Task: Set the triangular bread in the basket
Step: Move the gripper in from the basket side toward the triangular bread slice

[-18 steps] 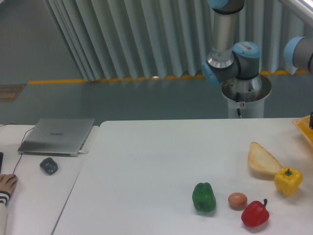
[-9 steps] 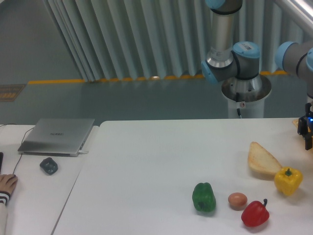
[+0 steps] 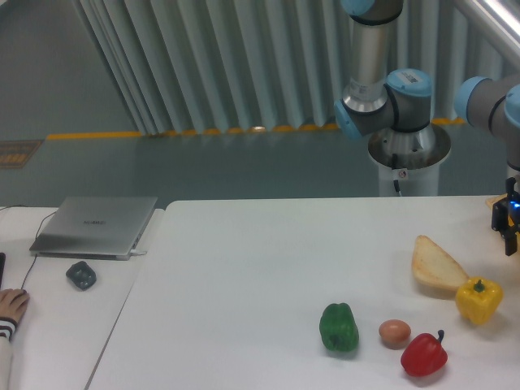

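A white table [image 3: 244, 268] stands before a grey ribbed curtain. The bread [image 3: 435, 265] lies flat on it, below and to the left of the gripper [image 3: 509, 227], which hangs at the frame's right edge; whether its fingers are spread or pressed together cannot be told. The yellow pepper [image 3: 478, 300] touches the bread's lower corner, under the fingers. Further left of them sit the egg [image 3: 395, 332], red pepper [image 3: 424, 353] and green pepper [image 3: 339, 327]. A laptop [image 3: 96, 225] lies far left.

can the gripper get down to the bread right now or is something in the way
Probably yes: the bread lies uncovered, nothing on top. The yellow pepper touches its right end, so the gripper should come down left of it.
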